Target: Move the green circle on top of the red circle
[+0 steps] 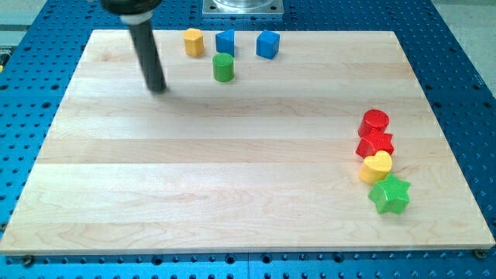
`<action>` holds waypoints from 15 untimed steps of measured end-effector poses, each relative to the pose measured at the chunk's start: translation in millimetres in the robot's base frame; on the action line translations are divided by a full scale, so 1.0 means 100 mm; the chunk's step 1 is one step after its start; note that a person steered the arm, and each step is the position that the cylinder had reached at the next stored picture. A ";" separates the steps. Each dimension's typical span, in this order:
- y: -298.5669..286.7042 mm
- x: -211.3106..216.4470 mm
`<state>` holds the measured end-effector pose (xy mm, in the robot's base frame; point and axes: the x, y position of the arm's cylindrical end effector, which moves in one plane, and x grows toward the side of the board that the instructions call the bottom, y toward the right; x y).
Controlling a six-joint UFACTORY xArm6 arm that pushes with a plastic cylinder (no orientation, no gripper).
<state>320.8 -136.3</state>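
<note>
Small green plastic cylinder, the green circle (pixel 223 67), sat near the view's top of the pale wooden desk (pixel 232 178), just below a blue triangular block (pixel 225 43) and close to a yellow hexagonal block (pixel 194 42) and a blue cube (pixel 268 44). Target, the red plastic cylinder or red circle (pixel 375 122), was well apart at the view's right, heading a tight column: a red star block (pixel 375 143) touching under it, then a yellow heart block (pixel 377 167), then a green star block (pixel 389 194).

No pincer on this rig, so no open or closed state to give; the arm ended in a dark rod, and my tip (pixel 158 88) rested on the desk to the view's left of the green circle, clear gap between, slightly lower.

Risks, judged: long diagonal push, round block likely to roll off the tip sideways if contact was off-centre. Coming in too low or hard would knock the red circle or scatter the column. A tip path too high could clip the blue cube.
</note>
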 end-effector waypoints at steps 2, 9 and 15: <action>1.37 -0.12; 2.58 -0.04; 3.09 0.53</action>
<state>373.7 172.9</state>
